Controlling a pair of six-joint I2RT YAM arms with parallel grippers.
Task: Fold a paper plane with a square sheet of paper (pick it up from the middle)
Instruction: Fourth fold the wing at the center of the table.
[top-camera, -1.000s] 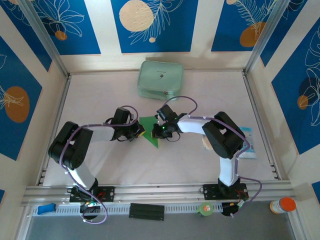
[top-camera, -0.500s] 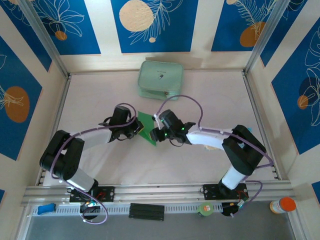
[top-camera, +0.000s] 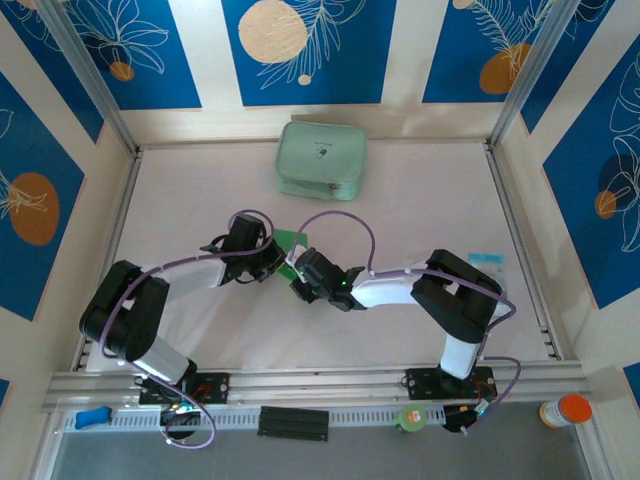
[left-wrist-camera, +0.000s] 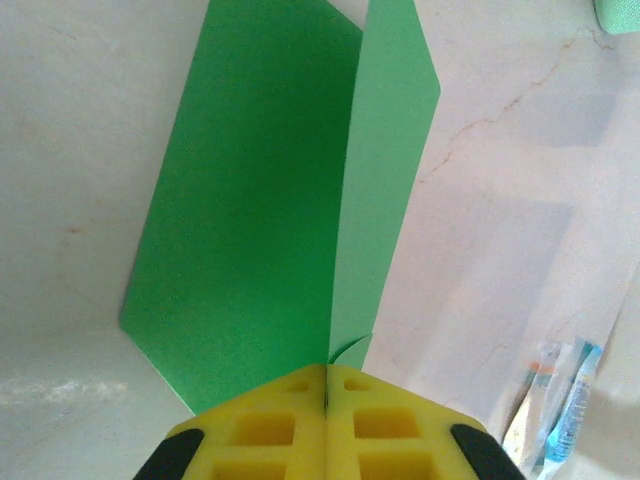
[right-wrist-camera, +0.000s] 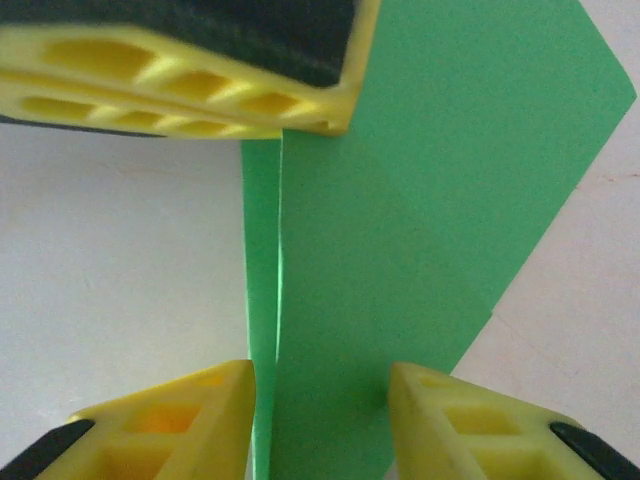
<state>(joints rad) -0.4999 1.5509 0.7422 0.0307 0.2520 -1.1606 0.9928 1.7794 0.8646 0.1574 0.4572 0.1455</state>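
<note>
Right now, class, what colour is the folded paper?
The paper is plain bright green, unmarked, and shows clearest in the left wrist view.

Pale marbled table (top-camera: 200, 190). Mint pouch (top-camera: 320, 158) lies well beyond the left gripper (top-camera: 284, 263). Folded green paper (top-camera: 292, 240) partly flat at its tips. Blue-white packet (left-wrist-camera: 560, 400) far to its right.

The sheet of paper (top-camera: 292, 241) is lying near the middle of the table (top-camera: 420, 190), with the zip pouch (top-camera: 321, 158) sitting behind it at the far edge. The left gripper (left-wrist-camera: 326, 385) is sitting at the sheet's left, the right gripper (right-wrist-camera: 320, 395) at its near right side. A packet (top-camera: 494, 264) is lying by the table's right edge.
</note>
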